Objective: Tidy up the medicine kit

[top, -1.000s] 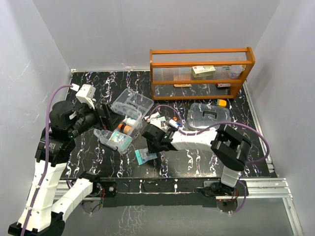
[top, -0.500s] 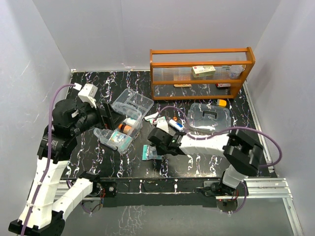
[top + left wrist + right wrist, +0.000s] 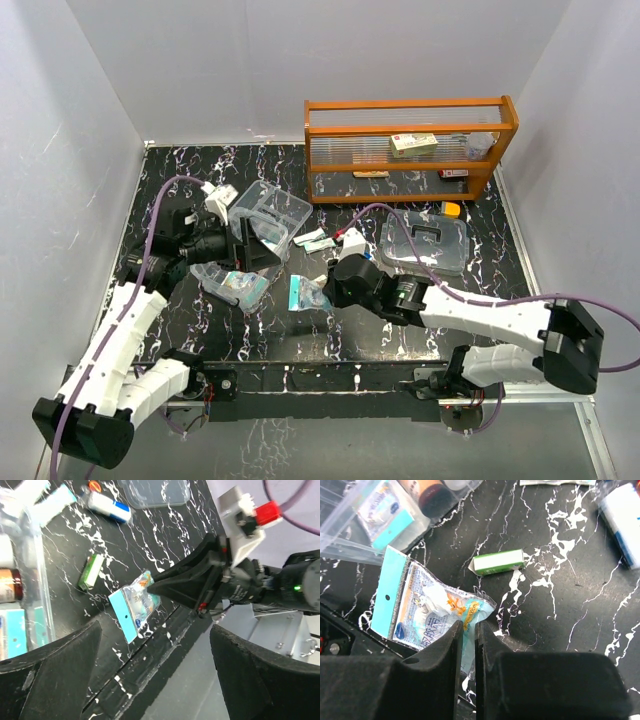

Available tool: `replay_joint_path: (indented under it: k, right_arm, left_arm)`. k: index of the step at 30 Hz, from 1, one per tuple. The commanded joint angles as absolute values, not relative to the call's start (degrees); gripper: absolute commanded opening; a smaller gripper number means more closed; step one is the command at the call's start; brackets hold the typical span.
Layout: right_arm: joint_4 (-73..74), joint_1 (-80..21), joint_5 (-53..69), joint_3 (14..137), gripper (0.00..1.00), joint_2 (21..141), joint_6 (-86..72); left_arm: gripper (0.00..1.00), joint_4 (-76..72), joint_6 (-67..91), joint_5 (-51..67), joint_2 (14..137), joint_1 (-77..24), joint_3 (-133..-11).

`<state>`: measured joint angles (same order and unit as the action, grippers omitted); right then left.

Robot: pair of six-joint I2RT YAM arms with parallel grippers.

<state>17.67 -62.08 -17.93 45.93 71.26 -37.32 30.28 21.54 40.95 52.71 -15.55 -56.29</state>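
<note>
The medicine kit (image 3: 270, 210) is a clear box left of centre, with its clear lid (image 3: 425, 243) and dark handle lying apart to the right. My right gripper (image 3: 322, 290) is shut on a teal-edged medicine packet (image 3: 422, 605), pinched by one corner between the fingertips (image 3: 455, 630) just over the table's front. The left gripper (image 3: 248, 248) hovers open over the kit's near side, holding nothing. In the left wrist view the packet (image 3: 135, 602) hangs from the right gripper beside the kit wall (image 3: 35, 575). A brown bottle (image 3: 427, 492) and another packet (image 3: 387, 510) lie inside the kit.
A small green box (image 3: 499, 561) and a white and blue bottle (image 3: 622, 517) lie loose on the black marble table. An orange wooden rack (image 3: 410, 140) with a few items stands at the back. The table's front edge (image 3: 145, 652) is close under the packet.
My right gripper shut on the packet and lifted it off the table as the arm stretched out. The left gripper swung right, over the kit.
</note>
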Motion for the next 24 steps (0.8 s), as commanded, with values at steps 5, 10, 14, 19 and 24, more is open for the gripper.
replay_joint_path:
  k: [5, 10, 14, 19, 24]
  right_arm:
    - [12.41, -61.87, -18.71, 47.8, 0.1, 62.71, -35.68]
    - [10.58, -61.88, -19.72, 49.66, 0.1, 61.64, -40.37]
    - [10.14, -61.85, -20.74, 50.53, 0.1, 61.78, -44.39]
    - [9.1, -61.85, -21.17, 50.21, 0.1, 61.9, -46.9]
    - [8.97, -61.88, -21.24, 49.88, 0.1, 62.65, -48.28]
  left_arm:
    - [0.85, 26.83, 28.57, 44.28, 55.41, -16.85, -51.67]
    - [0.86, 14.67, 36.66, 44.43, 54.18, -21.89, -46.34]
    - [0.86, 10.02, 39.75, 39.72, 55.03, -27.35, -44.59]
    - [0.63, 12.56, 40.2, 30.41, 56.84, -28.82, -45.8]
    - [0.49, 8.44, 42.31, 31.98, 56.39, -28.8, -44.37]
